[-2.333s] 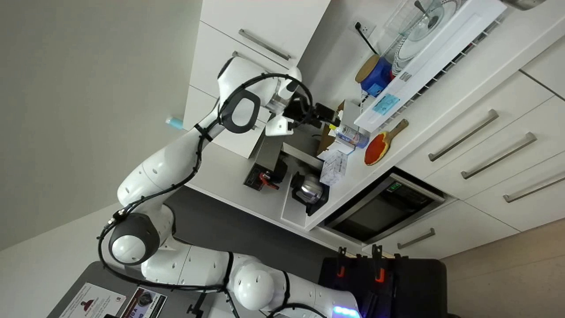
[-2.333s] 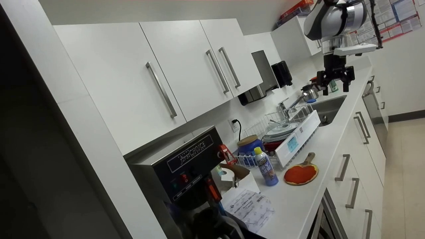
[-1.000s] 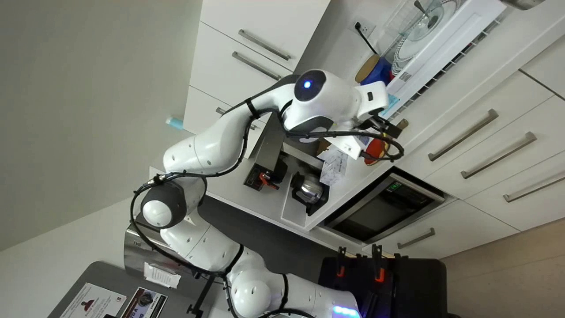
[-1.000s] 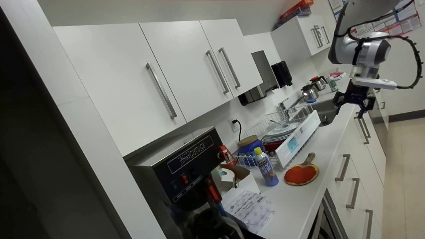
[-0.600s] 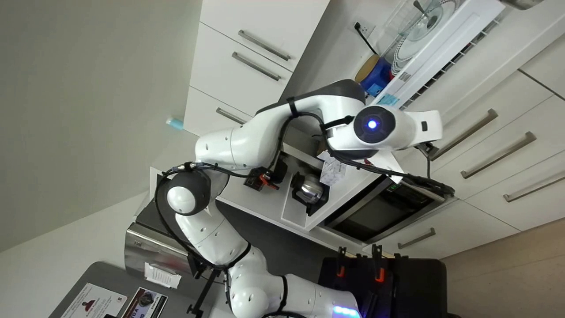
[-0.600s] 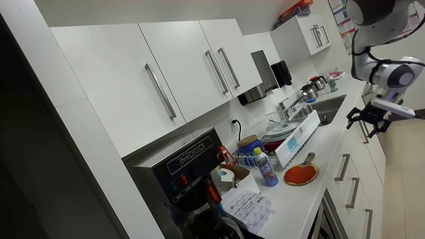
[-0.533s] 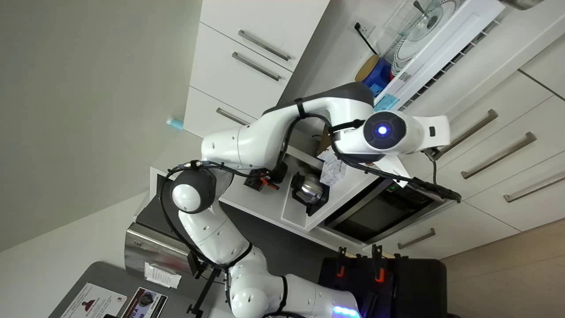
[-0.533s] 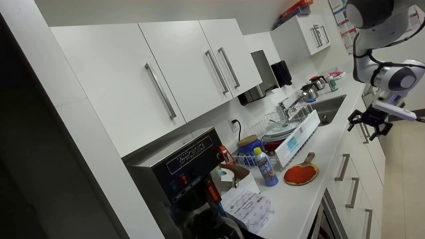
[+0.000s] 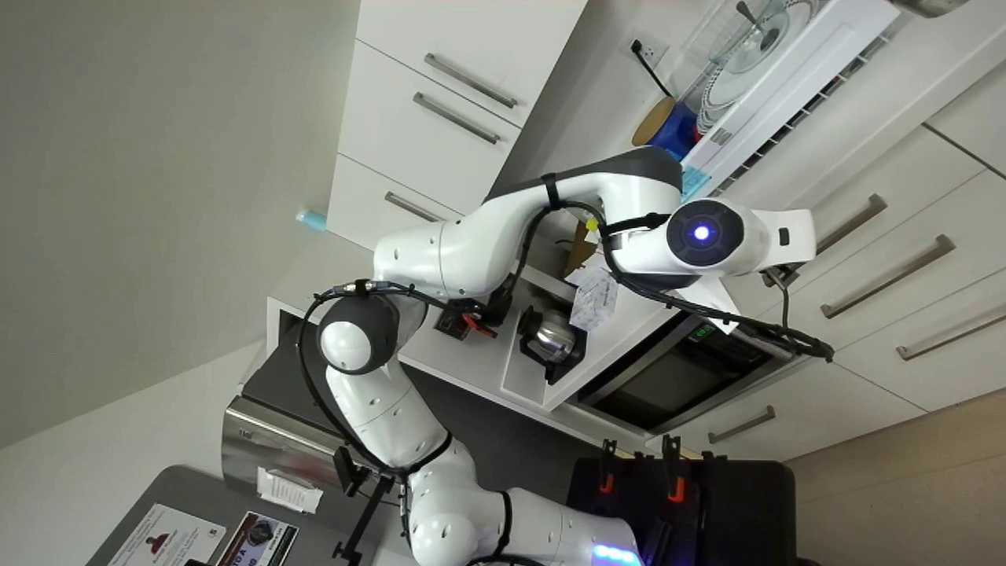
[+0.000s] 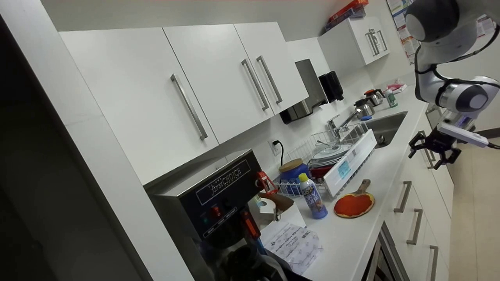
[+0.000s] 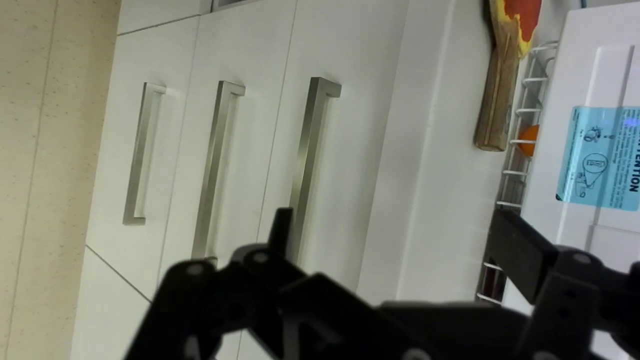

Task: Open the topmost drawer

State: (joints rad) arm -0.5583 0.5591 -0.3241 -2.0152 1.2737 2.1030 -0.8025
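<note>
Hanging near the front edge of the bench (image 10: 353, 234), the fingers (image 11: 520, 252) are spread wide apart, with nothing gripped between them. In an exterior view a gap shows between them and the long slim silver handle (image 10: 405, 197) of the topmost drawer (image 11: 350, 135); in the wrist view one fingertip covers part of that handle. The drawer's white front lies closed directly beneath the bench edge. Under it come two more white drawer fronts (image 11: 247, 150) with matching bar handles (image 11: 212, 160), also closed. Beside the drawers, under the bench, sits a microwave (image 9: 680, 381), and below everything runs the speckled floor (image 11: 45, 150).

On the bench, near its front edge, lies a red-faced paddle (image 10: 353, 206), its wooden grip just beside the dish rack (image 11: 529, 110). A long white panel (image 10: 351, 164) runs along the rack's front, and plates (image 10: 332, 153) lie inside. At the rack's end stands a blue jar (image 10: 293, 173) with a tan lid, near a yellow-capped can (image 10: 313, 199). Past the can are a cardboard box (image 10: 291, 214), a printed white packet (image 10: 295, 245) and a coffee maker (image 10: 222, 187).

Toward the bench's other end, beyond the rack, the sink (image 10: 390, 125) is let into the surface. Farther off stand two metal pots (image 10: 365, 109) and a green-and-white bottle (image 10: 391, 98). White wall cabinets (image 10: 121, 97) hang above.
</note>
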